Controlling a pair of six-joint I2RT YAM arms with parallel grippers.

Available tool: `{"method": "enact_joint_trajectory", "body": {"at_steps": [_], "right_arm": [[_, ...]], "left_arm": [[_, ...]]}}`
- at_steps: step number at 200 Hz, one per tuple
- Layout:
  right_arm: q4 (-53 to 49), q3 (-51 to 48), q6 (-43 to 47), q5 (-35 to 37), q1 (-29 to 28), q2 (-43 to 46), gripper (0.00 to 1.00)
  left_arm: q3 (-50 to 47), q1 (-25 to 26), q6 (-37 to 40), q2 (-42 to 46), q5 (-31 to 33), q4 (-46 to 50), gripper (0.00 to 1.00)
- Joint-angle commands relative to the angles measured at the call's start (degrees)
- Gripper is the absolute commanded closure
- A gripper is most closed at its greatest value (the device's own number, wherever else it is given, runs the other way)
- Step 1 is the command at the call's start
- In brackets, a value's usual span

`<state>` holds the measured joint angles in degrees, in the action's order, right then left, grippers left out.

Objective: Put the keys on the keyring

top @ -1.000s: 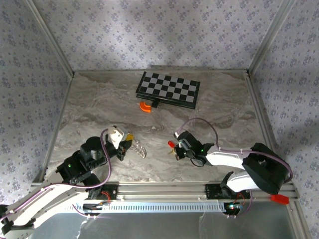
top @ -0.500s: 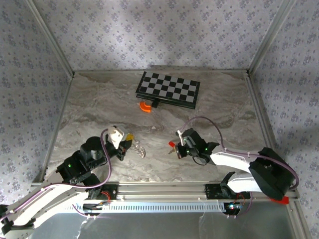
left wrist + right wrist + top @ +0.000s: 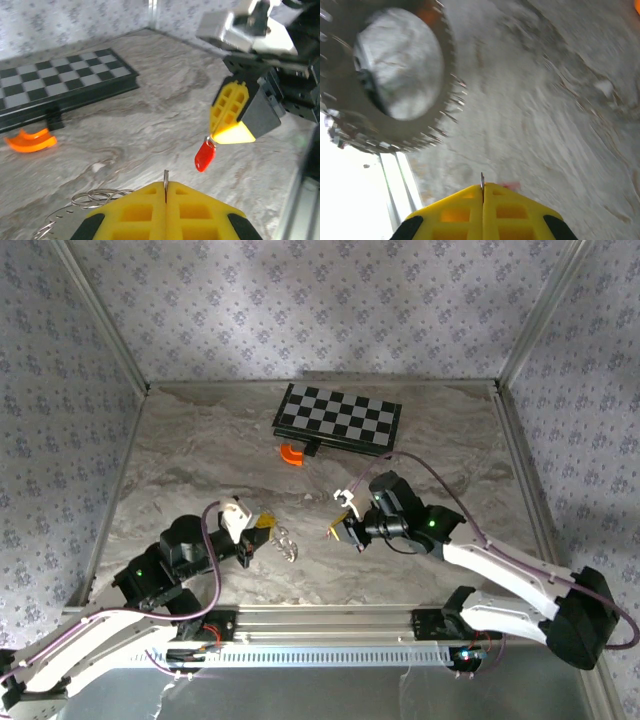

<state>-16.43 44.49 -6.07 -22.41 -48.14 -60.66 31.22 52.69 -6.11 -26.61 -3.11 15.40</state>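
In the left wrist view my left gripper (image 3: pixel 166 186) is shut on the thin edge of the silver keyring (image 3: pixel 95 198), whose loops trail to the left over the table. My right gripper (image 3: pixel 214 136) hangs just beyond it, up and to the right. It is shut on the metal end of the small red-headed key (image 3: pixel 204 156), which dangles below its yellow tips. From above, the left gripper (image 3: pixel 267 525) and right gripper (image 3: pixel 338 530) face each other near the table's middle, with the keyring (image 3: pixel 286 541) between them. In the right wrist view the right gripper (image 3: pixel 482 189) pinches a metal sliver.
The black-and-white chessboard (image 3: pixel 340 418) lies at the back, with the orange curved piece (image 3: pixel 291 454) just in front of it. A blurred grey round shape with a spiky rim (image 3: pixel 395 75) shows in the right wrist view; I cannot tell what it is.
The right arm has lifted off the table and stretched up and to the left, carrying the red key toward the left gripper. The left gripper has edged slightly right with the keyring.
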Motion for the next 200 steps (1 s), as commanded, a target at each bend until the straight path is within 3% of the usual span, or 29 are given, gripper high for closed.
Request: {"method": "enact_joint_trajectory", "body": {"at_steps": [1, 69, 128, 200], "right_arm": [[-6.6, 5.5, 4.1, -3.3, -3.1, 3.7, 1.0], [-9.4, 12.1, 4.7, -1.2, -13.0, 9.2, 1.0], [-15.0, 17.0, 5.1, 9.2, -22.1, 8.0, 1.0], [-14.2, 18.7, 5.4, 17.0, -24.2, 5.1, 1.0]], "left_arm": [[0.6, 2.0, -0.3, 1.1, -7.8, -6.8, 1.0], [1.0, 8.8, 3.2, 2.6, -15.5, -9.4, 1.0], [2.5, 9.3, 4.5, 2.9, -19.4, -9.5, 1.0], [1.3, 9.3, 4.4, 3.1, -19.6, -10.6, 1.0]]}}
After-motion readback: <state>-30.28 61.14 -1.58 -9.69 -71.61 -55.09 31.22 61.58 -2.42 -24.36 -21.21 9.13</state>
